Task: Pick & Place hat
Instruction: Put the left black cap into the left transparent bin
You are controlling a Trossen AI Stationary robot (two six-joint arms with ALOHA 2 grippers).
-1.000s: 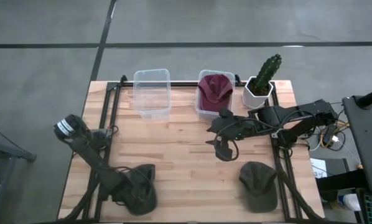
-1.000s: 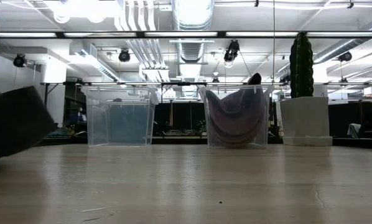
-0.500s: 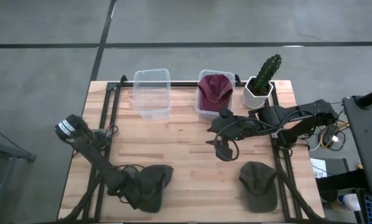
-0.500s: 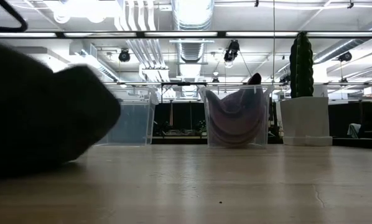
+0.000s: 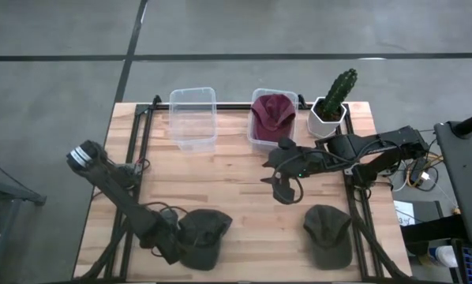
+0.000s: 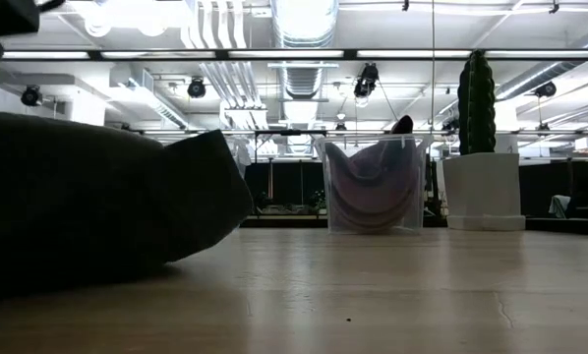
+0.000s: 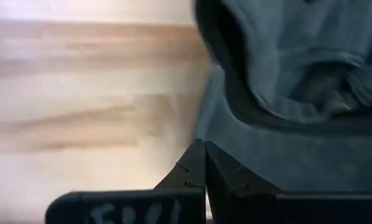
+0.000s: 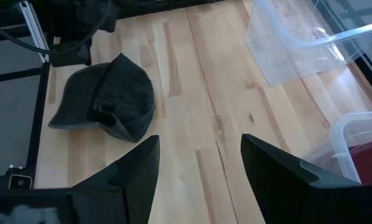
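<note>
The left gripper [image 5: 175,241] sits low near the table's front edge, left of centre, and its two dark fingers [image 7: 201,168] are pressed together with nothing between them, right by a dark hat [image 5: 200,237]. The wrist view shows the hat's grey cloth bunched just past the fingertips, with bare wood beside it. From table height that hat [image 6: 97,202] looms as a big dark mound, its underside seemingly resting on the table [image 5: 236,181].

Over to the right gripper [image 5: 283,189]: it hangs above the middle of the table, fingers [image 8: 130,171] about half open and gripping nothing. That arm looks to be waiting.

Further out, a second dark hat [image 5: 328,235] lies untouched near the front right corner. At the back edge stand two clear bins side by side: the empty bin [image 5: 192,118] to the left, and the filled bin [image 5: 271,120] holding a maroon hat [image 5: 273,110]. A potted cactus [image 5: 333,101] stands at the back right corner.

So where are we? One hat looks already delivered. The left arm does not have its hat in hand yet and is well apart from the bins, so the carry and the drop are still to come, probably into the empty one, though that is a guess. The hat by the front right corner remains to be picked after that.
</note>
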